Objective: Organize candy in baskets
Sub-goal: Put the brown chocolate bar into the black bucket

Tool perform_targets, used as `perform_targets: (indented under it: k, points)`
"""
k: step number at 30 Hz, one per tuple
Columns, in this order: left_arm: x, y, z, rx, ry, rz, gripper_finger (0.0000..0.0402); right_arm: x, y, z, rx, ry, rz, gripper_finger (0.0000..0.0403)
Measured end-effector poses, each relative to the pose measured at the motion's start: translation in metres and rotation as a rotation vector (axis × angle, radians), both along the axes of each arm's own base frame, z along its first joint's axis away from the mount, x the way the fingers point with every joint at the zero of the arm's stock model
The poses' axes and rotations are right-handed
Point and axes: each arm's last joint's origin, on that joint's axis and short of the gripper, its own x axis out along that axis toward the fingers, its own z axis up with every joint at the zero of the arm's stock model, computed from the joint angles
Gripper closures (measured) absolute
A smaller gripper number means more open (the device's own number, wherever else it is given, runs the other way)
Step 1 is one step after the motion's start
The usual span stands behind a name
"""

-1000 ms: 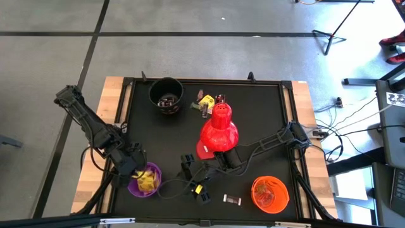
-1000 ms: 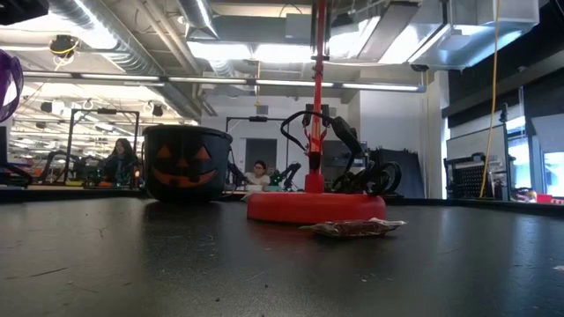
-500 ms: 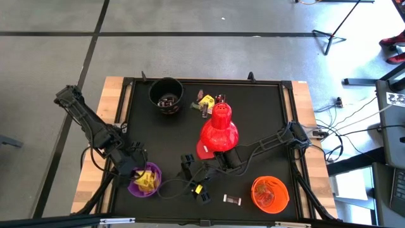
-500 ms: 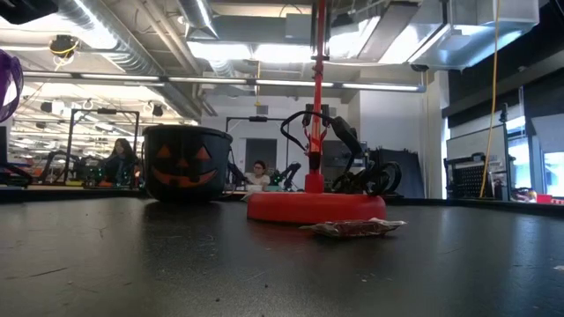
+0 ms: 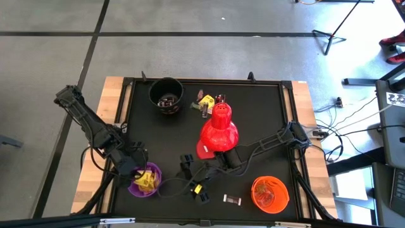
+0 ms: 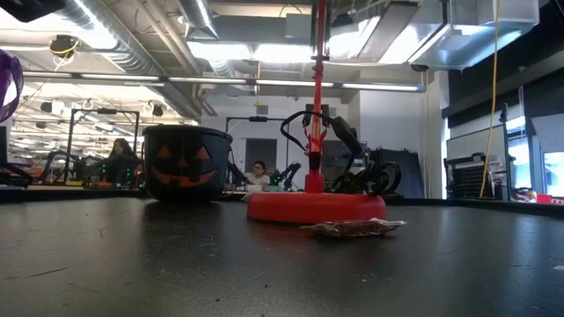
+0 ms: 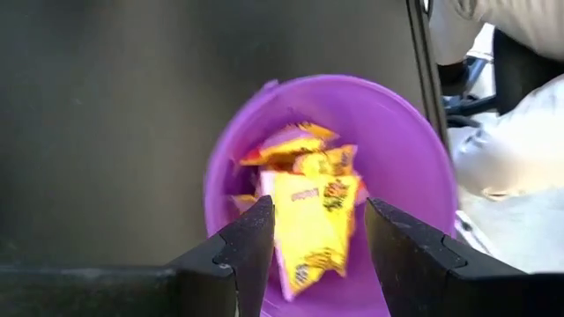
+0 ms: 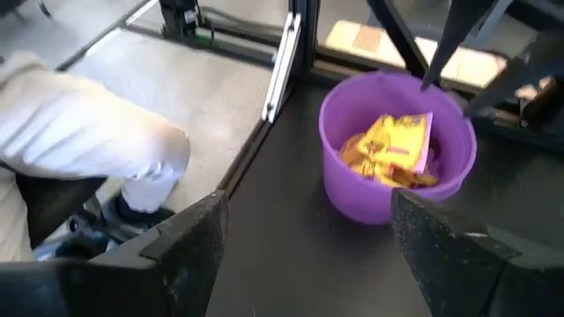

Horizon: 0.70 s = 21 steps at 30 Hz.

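Yellow candy [image 7: 308, 211] is sitting heaped in the purple bucket [image 5: 145, 180], and one yellow wrapper is showing right between the left gripper's [image 5: 135, 166] fingers [image 7: 242, 255], directly over the bucket mouth. Whether the wrapper is pinched or already lying loose on the pile is hard to call; the fingers are standing narrowly apart, about a wrapper's width.

Progress looks well along but not finished. The black bucket [image 5: 166, 95], far out ahead of both grippers, is holding some dark pieces, and the orange bucket [image 5: 270, 193] is holding something too, though its contents are too small to sort out. Still left on the table [image 5: 266, 120]: a small cluster of yellow and dark sweets [image 5: 207, 101] beside the red lamp [image 5: 219, 130], and a dark wrapped piece [image 5: 233, 200] just beside the orange bucket.

That right gripper is hanging low over the table with its fingers spread wide, nothing between them, looking across at the purple bucket [image 8: 397, 145] a short way ahead. The dark wrapped piece close by looks like its likely next pick. In the low view the dark wrapped piece [image 6: 352, 228] is lying flat on the table in front of the lamp base.
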Motion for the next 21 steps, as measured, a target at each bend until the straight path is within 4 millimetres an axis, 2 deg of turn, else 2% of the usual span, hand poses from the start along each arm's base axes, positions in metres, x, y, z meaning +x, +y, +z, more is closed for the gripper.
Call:
perform_targets:
  k: [4, 11, 21]
  points:
    - [0.002, 0.001, 0.001, 0.058, -0.058, -0.006, 0.0234, 0.002, 0.000, -0.004, -0.005, 0.010, -0.001, 0.0091]
    - [0.015, 0.000, 0.009, 0.203, -0.345, 0.064, 0.0234, 0.002, 0.001, -0.005, -0.004, 0.012, -0.002, 0.0091]
    - [0.029, -0.009, 0.026, 0.256, -0.606, -0.032, 0.0234, 0.002, 0.001, -0.004, -0.002, 0.011, -0.002, 0.0091]
